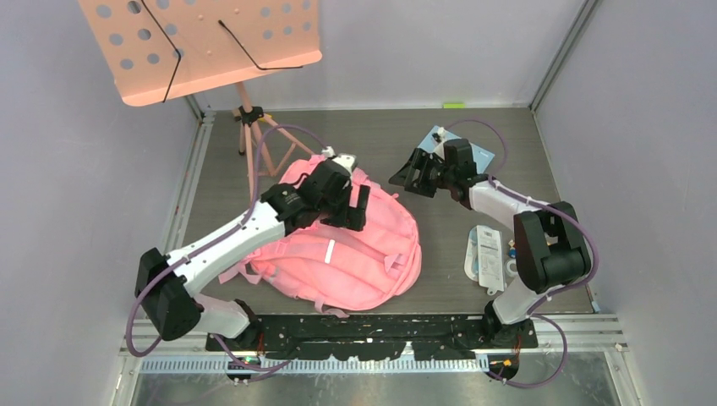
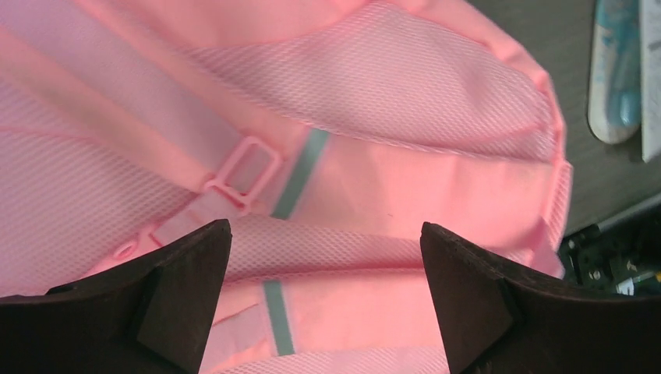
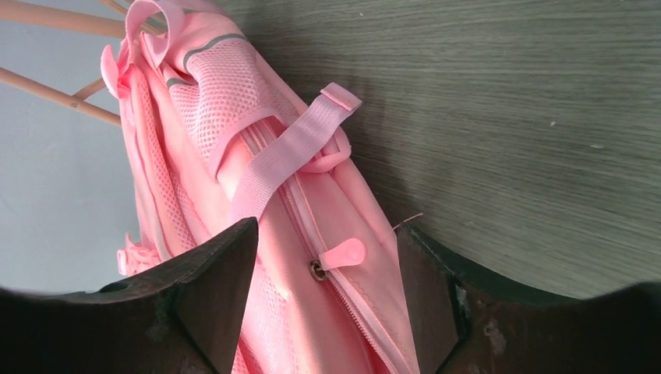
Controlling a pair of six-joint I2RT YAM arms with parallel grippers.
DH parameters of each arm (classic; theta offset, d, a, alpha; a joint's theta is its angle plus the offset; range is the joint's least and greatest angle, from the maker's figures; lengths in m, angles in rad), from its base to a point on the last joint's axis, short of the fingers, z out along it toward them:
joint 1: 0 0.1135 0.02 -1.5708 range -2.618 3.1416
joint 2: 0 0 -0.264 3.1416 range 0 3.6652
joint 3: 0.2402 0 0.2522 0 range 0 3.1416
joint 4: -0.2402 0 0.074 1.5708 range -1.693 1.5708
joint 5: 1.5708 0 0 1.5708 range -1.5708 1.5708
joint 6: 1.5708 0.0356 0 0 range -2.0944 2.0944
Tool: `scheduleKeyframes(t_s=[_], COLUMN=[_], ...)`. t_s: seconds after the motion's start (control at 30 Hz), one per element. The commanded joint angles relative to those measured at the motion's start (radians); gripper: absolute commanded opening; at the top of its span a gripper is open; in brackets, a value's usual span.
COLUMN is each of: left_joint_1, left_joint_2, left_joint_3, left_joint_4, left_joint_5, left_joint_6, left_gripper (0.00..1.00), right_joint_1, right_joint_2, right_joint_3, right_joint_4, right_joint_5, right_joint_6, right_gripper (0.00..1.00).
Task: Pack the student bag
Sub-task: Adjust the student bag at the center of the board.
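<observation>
The student bag (image 1: 355, 258) is a large pink backpack lying flat on the table, with its mesh back and straps facing up. My left gripper (image 1: 351, 213) hovers over the bag's upper part. In the left wrist view it (image 2: 326, 234) is open wide above a mesh strap (image 2: 351, 249) with nothing between its fingers. My right gripper (image 1: 406, 178) is off the bag's top right corner. In the right wrist view it (image 3: 327, 234) is open, and its fingers straddle the zip pull (image 3: 344, 255) on the bag's side without touching it.
A salmon perforated music stand (image 1: 203, 46) on a tripod (image 1: 254, 139) rises at the back left, close to the bag's top. A blue and white book (image 1: 480, 154) lies under the right arm. A white packet (image 1: 489, 254) lies at the right. Walls close in on three sides.
</observation>
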Motion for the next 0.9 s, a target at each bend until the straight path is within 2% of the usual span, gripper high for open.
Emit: scheduleKeyframes(t_s=[0.0,0.1,0.2,0.23,0.3,0.37,0.53,0.6,0.73,0.87], left_joint_1=[0.061,0.090,0.106,0.109,0.110,0.109,0.108,0.108,0.103,0.030], left_joint_2=[-0.060,-0.057,-0.023,0.003,0.053,0.105,0.167,0.165,0.150,0.154], left_joint_3=[-0.127,-0.198,-0.237,-0.244,-0.242,-0.220,-0.169,-0.148,-0.088,0.024], left_joint_4=[0.124,0.193,0.272,0.307,0.355,0.381,0.409,0.402,0.355,0.255], left_joint_5=[-0.074,-0.056,-0.007,0.011,0.044,0.075,0.092,0.078,0.063,-0.058], left_joint_6=[-0.148,-0.153,-0.099,-0.078,-0.047,-0.019,-0.005,-0.005,-0.005,0.045], left_gripper=[0.95,0.95,0.95,0.95,0.94,0.93,0.92,0.91,0.90,0.89], right_joint_1=[0.030,0.085,0.147,0.178,0.218,0.253,0.300,0.300,0.290,0.232], right_joint_2=[-0.037,-0.093,-0.157,-0.197,-0.265,-0.350,-0.616,-0.687,-0.726,-0.678], right_joint_3=[-0.078,-0.182,-0.252,-0.291,-0.345,-0.389,-0.431,-0.416,-0.346,-0.322], right_joint_4=[0.139,0.223,0.231,0.230,0.219,0.177,-0.079,-0.186,-0.351,-0.369], right_joint_5=[-0.065,-0.067,-0.030,-0.003,0.038,0.083,0.230,0.308,0.447,0.435], right_joint_6=[0.114,0.175,0.201,0.207,0.223,0.229,0.184,0.178,0.134,0.118], right_gripper=[0.70,0.44,0.28,0.19,0.09,0.04,0.04,0.09,0.26,0.30])
